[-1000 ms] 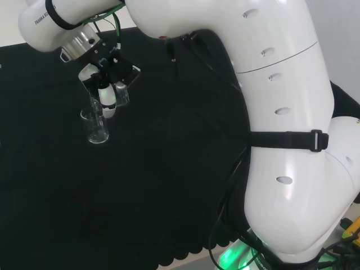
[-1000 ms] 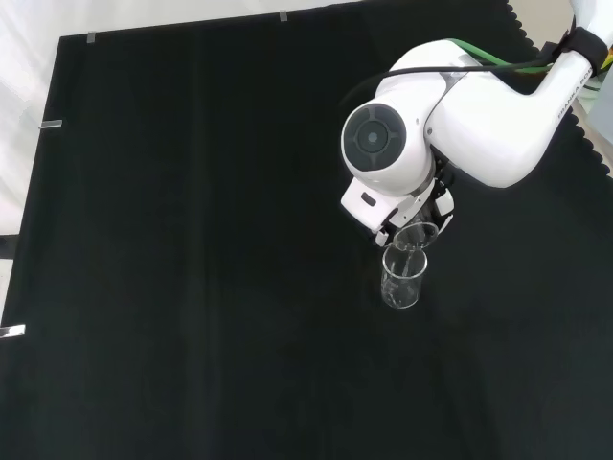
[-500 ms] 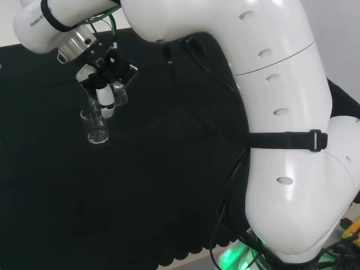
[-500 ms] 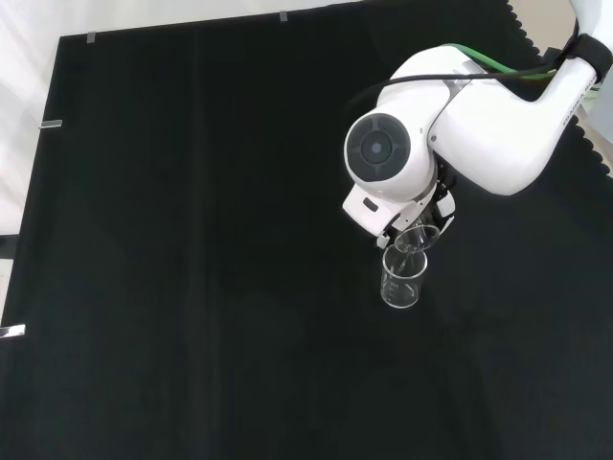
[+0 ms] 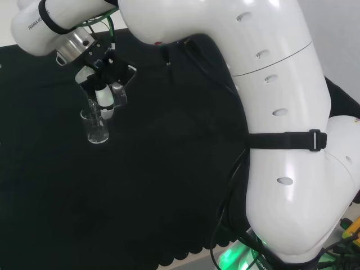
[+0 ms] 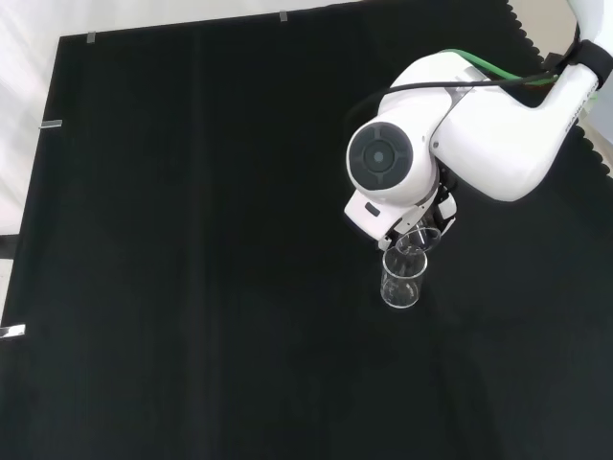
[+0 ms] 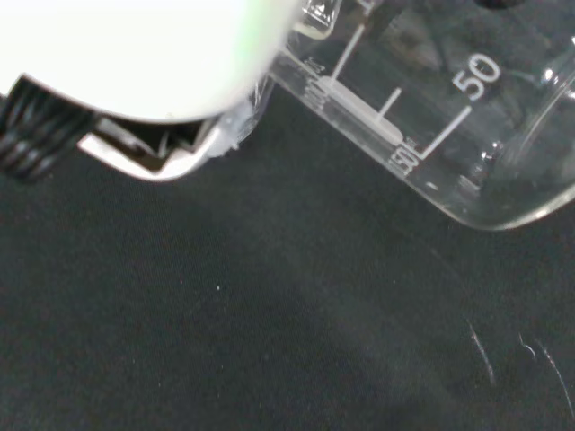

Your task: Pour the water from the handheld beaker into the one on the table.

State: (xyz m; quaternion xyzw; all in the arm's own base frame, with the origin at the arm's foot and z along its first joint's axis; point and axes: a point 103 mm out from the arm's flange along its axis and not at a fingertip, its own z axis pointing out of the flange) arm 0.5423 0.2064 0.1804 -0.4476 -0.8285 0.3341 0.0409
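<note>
Handheld beaker (image 6: 418, 239) in hand (image 5: 104, 93), tilted over table beaker (image 6: 401, 279)

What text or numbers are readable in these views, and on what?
On the handheld beaker: printed scale lines with numerals, wrist view; not quoted here.
On the arm link: dark lettering, head view; too small to read.
On the beaker on the table: faint marks, unreadable.

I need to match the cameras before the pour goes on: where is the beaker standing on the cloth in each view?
Head view: the standing beaker is at upper left, just below the hand.
Front view: right of centre, just under the arm's white link.
Wrist view: I can't tell; the glass there may be the held beaker.
Shared landmark: the black cloth.
</note>
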